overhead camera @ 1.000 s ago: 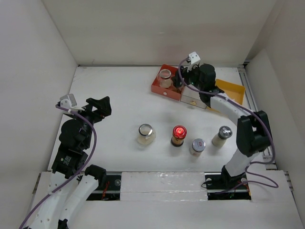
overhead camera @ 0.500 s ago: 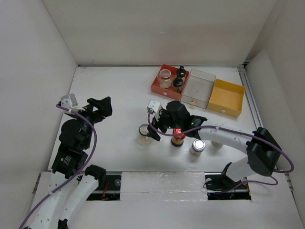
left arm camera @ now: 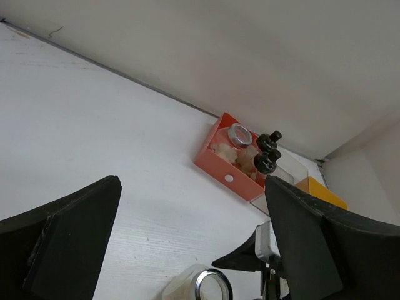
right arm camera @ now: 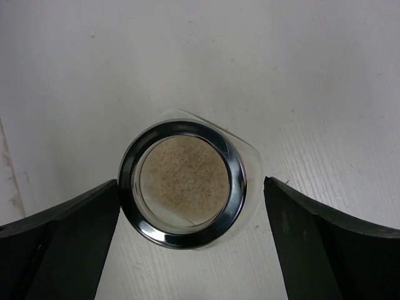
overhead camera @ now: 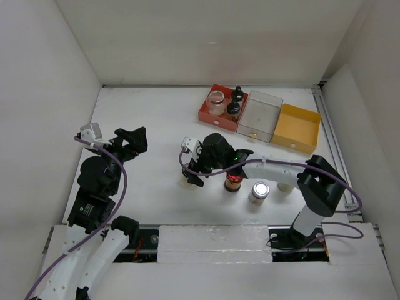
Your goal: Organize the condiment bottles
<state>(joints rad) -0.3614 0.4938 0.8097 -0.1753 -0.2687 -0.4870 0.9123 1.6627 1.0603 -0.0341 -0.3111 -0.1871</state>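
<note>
The white surface [overhead camera: 150,119] carries everything. The right arm [overhead camera: 281,167] reaches across it toward 9 o'clock. The right gripper [overhead camera: 195,173] is spread wide around a wide glass jar [right arm camera: 182,182] with a silver ring lid and pale grains, its fingers just beside the glass and not clamped on it. The left gripper [overhead camera: 133,139] hangs at 9 o'clock from the surface's middle, spread wide and holding nothing. At 1 o'clock a red tray [overhead camera: 206,114], a clear tray [overhead camera: 259,115] and a yellow tray [overhead camera: 300,128] sit side by side. The red tray holds a clear jar [overhead camera: 216,100] and black-capped bottles [left arm camera: 265,164]. At 3 o'clock from the wide jar stand a red-capped bottle [overhead camera: 233,181] and a silver-capped jar [overhead camera: 259,190].
</note>
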